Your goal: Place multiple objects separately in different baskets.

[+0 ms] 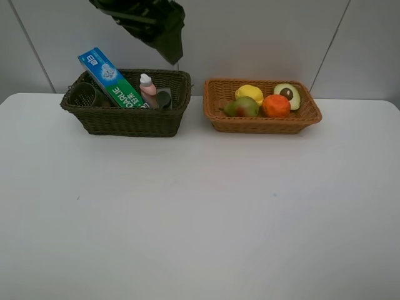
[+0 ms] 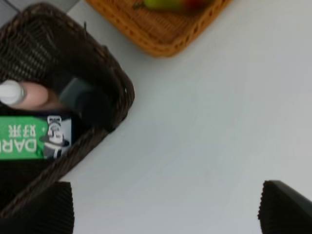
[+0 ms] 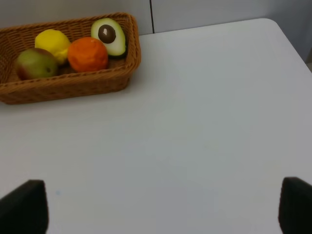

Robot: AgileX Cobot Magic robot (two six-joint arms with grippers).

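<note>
White tabletop [image 1: 200, 212] carries two rectangular wicker baskets side by side at the back, near each other but apart. Dark olive-brown deeper basket [image 1: 128, 103] on the left holds a blue-green toothpaste box [image 1: 111, 79] leaning tilted with one end over the rim, a small pink bottle with white cap [image 1: 147, 84], a dark green pump bottle [image 1: 164, 99] just beside it, and a translucent cup [image 1: 82, 94] at the far-left end. Light orange-tan shallower basket [image 1: 261, 106] on the right holds a green-red pear [image 1: 242, 107], yellow lemon [image 1: 249, 93], orange [image 1: 275, 105] and avocado half [image 1: 288, 95], cut face up, clustered together. Left gripper [image 2: 165, 209] hangs above the dark basket's corner, fingers spread wide, empty. Right gripper [image 3: 161, 209] over bare table, fingers likewise wide apart, holding nothing.
</note>
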